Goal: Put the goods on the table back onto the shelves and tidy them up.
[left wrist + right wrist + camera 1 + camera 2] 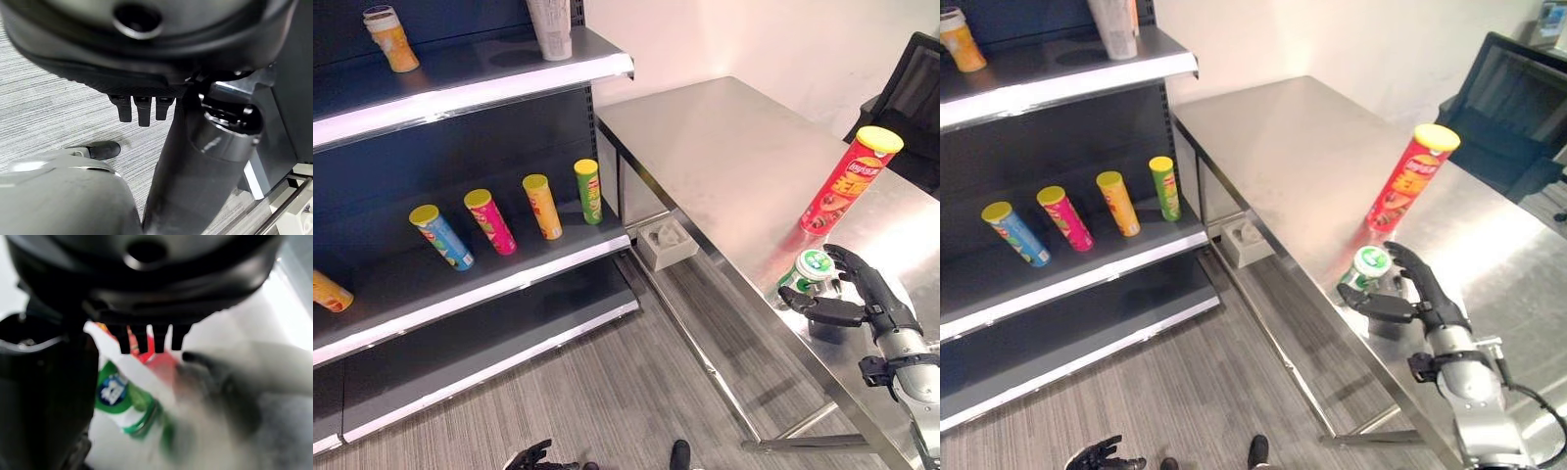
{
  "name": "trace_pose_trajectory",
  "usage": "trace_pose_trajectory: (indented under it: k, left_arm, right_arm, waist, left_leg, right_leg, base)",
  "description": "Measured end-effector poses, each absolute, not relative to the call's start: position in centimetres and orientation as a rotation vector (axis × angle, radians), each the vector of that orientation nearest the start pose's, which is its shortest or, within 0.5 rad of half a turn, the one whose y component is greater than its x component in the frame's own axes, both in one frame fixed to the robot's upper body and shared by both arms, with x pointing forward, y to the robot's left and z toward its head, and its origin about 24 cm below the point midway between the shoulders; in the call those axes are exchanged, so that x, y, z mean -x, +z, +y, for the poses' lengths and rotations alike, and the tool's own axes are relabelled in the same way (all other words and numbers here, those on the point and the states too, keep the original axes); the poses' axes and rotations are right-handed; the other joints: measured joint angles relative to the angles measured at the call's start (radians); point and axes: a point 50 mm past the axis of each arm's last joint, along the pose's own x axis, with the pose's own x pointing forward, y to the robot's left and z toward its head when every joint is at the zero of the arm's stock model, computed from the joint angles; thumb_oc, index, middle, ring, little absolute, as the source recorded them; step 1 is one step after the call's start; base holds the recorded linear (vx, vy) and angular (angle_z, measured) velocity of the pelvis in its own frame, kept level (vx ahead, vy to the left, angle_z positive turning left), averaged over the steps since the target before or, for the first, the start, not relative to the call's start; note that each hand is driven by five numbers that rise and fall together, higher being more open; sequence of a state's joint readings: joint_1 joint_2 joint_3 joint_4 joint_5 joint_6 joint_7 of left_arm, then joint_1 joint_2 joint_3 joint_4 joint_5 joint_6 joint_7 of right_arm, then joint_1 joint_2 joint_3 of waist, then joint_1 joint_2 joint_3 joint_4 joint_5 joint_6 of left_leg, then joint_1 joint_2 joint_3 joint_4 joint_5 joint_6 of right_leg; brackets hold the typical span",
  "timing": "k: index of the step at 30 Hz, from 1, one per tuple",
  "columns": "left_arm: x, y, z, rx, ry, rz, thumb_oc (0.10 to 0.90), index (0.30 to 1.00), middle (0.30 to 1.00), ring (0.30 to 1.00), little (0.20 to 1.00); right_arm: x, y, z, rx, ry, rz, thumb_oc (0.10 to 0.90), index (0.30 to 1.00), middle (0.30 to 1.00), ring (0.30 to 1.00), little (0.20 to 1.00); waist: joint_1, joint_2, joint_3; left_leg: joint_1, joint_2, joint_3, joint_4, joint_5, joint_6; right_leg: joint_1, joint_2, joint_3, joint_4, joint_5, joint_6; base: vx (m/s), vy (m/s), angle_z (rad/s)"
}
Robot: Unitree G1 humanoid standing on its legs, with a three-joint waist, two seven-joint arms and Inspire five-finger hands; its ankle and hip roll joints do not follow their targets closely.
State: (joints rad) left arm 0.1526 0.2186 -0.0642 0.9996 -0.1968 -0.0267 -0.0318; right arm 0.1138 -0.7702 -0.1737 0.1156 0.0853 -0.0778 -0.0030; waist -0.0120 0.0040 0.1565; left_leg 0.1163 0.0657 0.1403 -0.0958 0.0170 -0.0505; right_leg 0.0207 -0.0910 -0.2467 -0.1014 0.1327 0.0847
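The steel table (pixel 724 147) stands to the right of the dark shelves (pixel 460 83), and two goods remain on it: a tall red can with a yellow lid (pixel 847 181) standing upright toward the right, and a small green-and-white container (pixel 811 269) just nearer, close to the table's near edge. The right hand (pixel 862 294) is at that small container, thumb stretched out across its near side and fingers arched round the far side; the fingers look spread fairly wide and whether they already press on it cannot be told, so this reads as a grasp being set, not a firm hold. The left hand (pixel 530 456) hangs low over the floor at the near edge of the scene, fingers spread open and empty. On the shelves, the middle level carries a row of four cans, blue (pixel 441 236), pink (pixel 490 221), orange (pixel 542 206) and green (pixel 589 191), all standing upright, with another orange can (pixel 329 292) at the far left; the top level holds an orange container (pixel 391 39) and a white one (pixel 550 29). Judged from this, the job is partly done: two items are left to move.
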Motion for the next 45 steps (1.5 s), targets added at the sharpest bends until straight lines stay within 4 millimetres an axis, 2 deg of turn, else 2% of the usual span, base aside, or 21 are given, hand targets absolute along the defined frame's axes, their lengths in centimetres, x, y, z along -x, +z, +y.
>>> trace_pose_trajectory:
  k: [1, 2, 15, 20, 27, 28, 30, 31, 32, 33, 34, 35, 36, 37, 38, 39, 40, 41, 43, 44, 45]
  left_arm:
    - [-7.8, -15.6, 22.7, -0.027, 0.155, 1.111, 0.800, 0.900, 0.900, 0.900, 0.900]
    - [-7.8, -15.6, 22.7, -0.027, 0.156, 1.111, 0.800, 0.900, 0.900, 0.900, 0.900]
    - [-7.6, -15.5, 23.2, -0.016, 0.196, 1.108, 0.800, 0.900, 0.900, 0.900, 0.900]
    - [-7.5, -15.6, 23.2, -0.015, 0.197, 1.112, 0.800, 0.900, 0.900, 0.900, 0.900]
    - [-8.1, -15.1, 23.4, -0.020, 0.193, 1.073, 0.800, 0.900, 0.900, 0.900, 0.900]
    - [-8.5, -15.0, 23.3, -0.013, 0.194, 1.052, 0.800, 0.900, 0.900, 0.900, 0.900]
    - [-11.3, -13.9, 22.9, 0.007, 0.176, 0.940, 0.800, 0.900, 0.900, 0.900, 0.900]
    - [-12.3, -13.5, 22.8, 0.027, 0.179, 0.899, 0.800, 0.900, 0.900, 0.900, 0.900]
    - [-14.5, -12.7, 22.8, 0.032, 0.169, 0.831, 0.800, 0.900, 0.900, 0.900, 0.900]
    - [-15.6, -12.6, 22.7, 0.020, 0.155, 0.830, 0.800, 0.900, 0.900, 0.900, 0.900]
    - [-15.6, -12.8, 22.7, 0.019, 0.156, 0.846, 0.800, 0.900, 0.900, 0.900, 0.900]
    - [-15.5, -13.5, 23.1, -0.021, 0.175, 0.914, 0.800, 0.900, 0.900, 0.900, 0.900]
    - [-15.1, -13.5, 23.8, -0.055, 0.176, 0.929, 0.800, 0.900, 0.900, 0.900, 0.900]
    - [-14.6, -13.7, 23.7, -0.064, 0.165, 0.945, 0.800, 0.900, 0.900, 0.900, 0.900]
    - [-13.6, -14.2, 23.1, -0.055, 0.156, 0.971, 0.800, 0.900, 0.900, 0.900, 0.900]
    - [-11.6, -14.8, 22.9, -0.051, 0.155, 1.020, 0.800, 0.900, 0.900, 0.900, 0.900]
    - [-10.7, -14.7, 24.9, -0.114, 0.184, 1.045, 0.800, 0.900, 0.900, 0.900, 0.900]
    - [-10.9, -14.3, 25.8, -0.145, 0.190, 1.039, 0.800, 0.900, 0.900, 0.900, 0.900]
    - [-11.5, -13.7, 27.5, -0.191, 0.214, 1.031, 0.800, 0.900, 0.900, 0.900, 0.900]
    - [-11.3, -13.7, 27.5, -0.202, 0.207, 1.034, 0.800, 0.900, 0.900, 0.900, 0.900]
    - [-11.3, -13.3, 28.1, -0.233, 0.217, 1.024, 0.800, 0.900, 0.900, 0.900, 0.900]
  right_arm:
    - [-22.6, 9.2, -33.3, 0.697, -0.175, 0.075, 0.573, 0.559, 0.559, 0.559, 0.559]
    - [-22.6, 9.2, -33.2, 0.702, -0.175, 0.075, 0.400, 0.300, 0.300, 0.300, 0.300]
    - [-23.0, 10.4, -33.1, 0.771, -0.200, 0.023, 0.400, 0.300, 0.300, 0.300, 0.300]
    - [-23.2, 12.6, -32.6, 0.806, -0.189, -0.063, 0.400, 0.300, 0.300, 0.300, 0.300]
    - [-25.9, 19.5, -30.3, 0.843, -0.169, -0.362, 0.400, 0.300, 0.300, 0.300, 0.300]
    - [-26.4, 20.8, -29.6, 0.827, -0.167, -0.429, 0.400, 0.300, 0.300, 0.300, 0.300]
    - [-27.1, 25.3, -27.5, 0.874, -0.118, -0.624, 0.400, 0.300, 0.300, 0.300, 0.300]
    - [-27.7, 27.0, -26.5, 0.875, -0.104, -0.697, 0.400, 0.300, 0.300, 0.300, 0.300]
    - [-28.0, 28.8, -25.9, 0.872, -0.114, -0.757, 0.400, 0.300, 0.300, 0.300, 0.300]
    - [-27.9, 29.5, -25.5, 0.886, -0.103, -0.783, 0.400, 0.300, 0.300, 0.300, 0.300]
    - [-27.7, 29.8, -25.1, 0.885, -0.086, -0.816, 0.400, 0.300, 0.300, 0.300, 0.300]
    - [-27.9, 29.7, -25.6, 0.872, -0.121, -0.813, 0.400, 0.300, 0.300, 0.300, 0.300]
    - [-28.4, 29.3, -26.2, 0.863, -0.168, -0.771, 0.400, 0.300, 0.300, 0.300, 0.300]
    - [-28.4, 29.2, -25.8, 0.863, -0.157, -0.771, 0.400, 0.300, 0.300, 0.300, 0.300]
    - [-28.2, 29.4, -25.1, 0.858, -0.138, -0.789, 0.400, 0.300, 0.300, 0.300, 0.300]
    - [-28.0, 29.7, -23.8, 0.833, -0.107, -0.837, 0.400, 0.300, 0.300, 0.300, 0.300]
    - [-28.0, 28.9, -21.6, 0.730, -0.044, -0.883, 0.400, 0.300, 0.300, 0.300, 0.300]
    - [-27.7, 29.1, -21.1, 0.713, -0.031, -0.910, 0.400, 0.300, 0.300, 0.300, 0.300]
    - [-27.5, 30.4, -20.9, 0.710, -0.039, -0.963, 0.400, 0.300, 0.300, 0.300, 0.300]
    - [-27.5, 31.1, -20.9, 0.697, -0.049, -0.990, 0.400, 0.300, 0.300, 0.300, 0.300]
    - [-27.5, 31.1, -21.1, 0.690, -0.062, -0.992, 0.400, 0.300, 0.300, 0.300, 0.300]
  waist:
    - [0.000, 0.000, 0.000]
    - [0.001, -0.001, 0.000]
    - [-0.001, -0.006, 0.001]
    - [-0.003, -0.004, 0.001]
    - [0.017, -0.010, 0.012]
    - [0.042, -0.010, 0.027]
    - [0.096, -0.009, 0.103]
    - [0.112, -0.005, 0.138]
    - [0.109, -0.026, 0.176]
    - [0.118, -0.028, 0.182]
    - [0.116, -0.029, 0.183]
    - [0.093, -0.019, 0.177]
    - [0.075, -0.008, 0.158]
    - [0.083, 0.004, 0.140]
    - [0.098, 0.006, 0.120]
    - [0.103, 0.011, 0.075]
    - [0.114, -0.078, 0.022]
    - [0.124, -0.099, 0.008]
    - [0.153, -0.111, -0.001]
    - [0.153, -0.095, -0.002]
    - [0.144, -0.083, -0.008]
  left_leg:
    - [0.000, 0.000, -0.003, 0.000, 0.000, 0.000]
    - [-0.001, 0.000, -0.011, 0.000, 0.000, 0.000]
    - [0.002, 0.005, -0.026, 0.004, 0.003, -0.004]
    - [0.003, 0.007, -0.027, 0.004, 0.004, -0.005]
    - [-0.037, 0.030, -0.070, 0.065, 0.005, -0.026]
    - [-0.049, 0.036, -0.073, 0.100, 0.002, -0.031]
    - [-0.155, 0.047, -0.099, 0.252, 0.005, -0.050]
    - [-0.249, 0.046, -0.120, 0.361, 0.026, -0.080]
    - [-0.343, 0.056, -0.133, 0.435, 0.029, -0.115]
    - [-0.353, 0.140, -0.068, 0.282, 0.033, -0.122]
    - [-0.318, 0.203, -0.032, 0.122, 0.048, -0.146]
    - [-0.293, 0.279, 0.076, -0.006, 0.072, -0.185]
    - [-0.290, 0.328, 0.161, -0.005, 0.081, -0.193]
    - [-0.258, 0.327, 0.179, 0.003, 0.079, -0.191]
    - [-0.199, 0.245, 0.139, 0.001, 0.076, -0.185]
    - [-0.128, 0.129, 0.064, -0.004, 0.096, -0.066]
    - [-0.067, -0.017, 0.093, 0.003, 0.090, -0.003]
    - [-0.061, -0.051, 0.098, 0.005, 0.077, 0.011]
    - [-0.052, -0.103, 0.095, 0.005, 0.041, 0.063]
    - [-0.042, -0.118, 0.087, 0.006, 0.031, 0.075]
    - [-0.037, -0.126, 0.069, 0.007, 0.026, 0.083]
  right_leg:
    - [0.000, 0.000, -0.001, 0.000, 0.000, -0.001]
    - [0.002, 0.000, -0.007, 0.000, -0.001, -0.001]
    - [0.015, 0.002, -0.027, 0.000, -0.003, -0.006]
    - [0.016, 0.005, -0.025, 0.000, -0.006, -0.007]
    - [0.022, 0.026, -0.057, 0.000, -0.020, -0.023]
    - [0.021, 0.033, -0.058, 0.000, -0.019, -0.026]
    - [0.014, 0.045, -0.074, 0.000, -0.025, -0.063]
    - [0.010, 0.055, -0.097, 0.008, -0.038, -0.083]
    - [0.001, 0.027, -0.149, 0.000, -0.035, -0.086]
    - [-0.001, 0.030, -0.187, 0.000, -0.041, -0.083]
    - [-0.004, 0.034, -0.183, 0.000, -0.043, -0.085]
    - [-0.005, 0.035, -0.156, 0.000, -0.111, -0.044]
    - [-0.001, 0.034, -0.139, 0.001, -0.040, -0.015]
    - [0.000, 0.019, -0.141, 0.000, -0.044, -0.017]
    - [0.006, -0.026, -0.116, 0.008, -0.036, -0.005]
    - [0.016, -0.083, -0.083, 0.010, -0.008, 0.015]
    - [0.054, -0.225, -0.108, 0.019, 0.049, 0.024]
    - [0.050, -0.259, -0.110, 0.031, 0.086, 0.016]
    - [0.005, -0.325, -0.108, 0.135, 0.139, 0.043]
    - [-0.038, -0.373, -0.113, 0.259, 0.076, 0.073]
    - [-0.057, -0.383, -0.128, 0.348, 0.023, 0.096]
  base:
    - [0.01, -0.008, 0.10]
    - [0.01, -0.004, 0.10]
    - [0.01, -0.040, 0.04]
    - [0.00, -0.087, 0.00]
    - [-0.05, -0.147, 0.13]
    - [-0.14, -0.140, 0.36]
    - [-0.12, -0.043, 0.58]
    - [0.00, 0.112, 1.03]
    - [0.09, 0.162, 1.55]
    - [0.16, 0.198, 1.50]
    - [0.16, 0.278, 1.44]
    - [0.24, 0.438, 1.13]
    - [0.26, 0.541, 0.81]
    - [0.34, 0.582, 0.09]
    - [0.32, 0.566, -0.50]
    - [0.25, 0.518, -0.62]
    - [0.22, 0.610, -0.34]
    - [0.19, 0.610, -0.12]
    - [0.11, 0.384, 0.17]
    - [0.05, 0.225, 0.54]
    - [0.06, 0.235, 0.58]
